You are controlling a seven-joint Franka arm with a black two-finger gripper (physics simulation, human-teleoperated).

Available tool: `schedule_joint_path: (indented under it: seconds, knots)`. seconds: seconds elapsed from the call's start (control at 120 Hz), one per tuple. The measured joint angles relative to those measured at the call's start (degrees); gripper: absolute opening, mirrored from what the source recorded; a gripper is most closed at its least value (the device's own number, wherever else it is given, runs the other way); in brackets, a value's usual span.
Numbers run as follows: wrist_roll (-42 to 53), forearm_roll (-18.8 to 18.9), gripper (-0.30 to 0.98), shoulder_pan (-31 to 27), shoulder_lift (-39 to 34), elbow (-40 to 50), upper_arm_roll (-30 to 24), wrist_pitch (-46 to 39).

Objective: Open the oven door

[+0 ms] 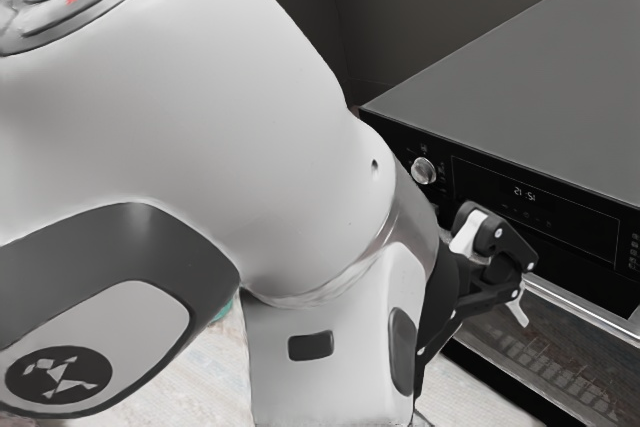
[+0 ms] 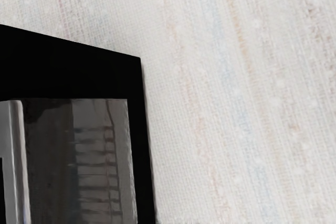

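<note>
One white arm (image 1: pixel 200 137) at the exterior view's left, one round knob (image 1: pixel 424 170), one black gripper (image 1: pixel 493 269), its state cannot be told, one lit display (image 1: pixel 524 193), one oven door (image 1: pixel 545 352) seen shut near the gripper, in wrist view one door corner beside pale striped surface (image 2: pixel 236 108) is shown.

My smooth, rounded white casing (image 1: pixel 200 137) has a dark grey surround (image 1: pixel 175 237) framing a pale panel (image 1: pixel 150 317) with a round black emblem (image 1: pixel 58 375). My black jointed claw (image 1: pixel 494 271) carries whitish pieces (image 1: pixel 467 234) and, as far as I can tell, small silvery screws (image 1: pixel 498 232).
</note>
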State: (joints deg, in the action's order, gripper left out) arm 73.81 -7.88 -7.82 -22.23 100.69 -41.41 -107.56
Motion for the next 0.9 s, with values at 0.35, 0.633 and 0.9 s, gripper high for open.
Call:
schedule_joint_path:
  seconds: [0.35, 0.633, 0.9]
  knots:
    - [1.9, 4.2, 0.69, -0.1, 8.1, -1.9, 1.2, -2.3]
    - [2.7, 7.4, 0.69, -0.1, 13.7, -5.1, 3.1, -3.3]
    - [3.2, 9.4, 0.69, 0.1, 15.2, -2.2, 3.7, -6.6]
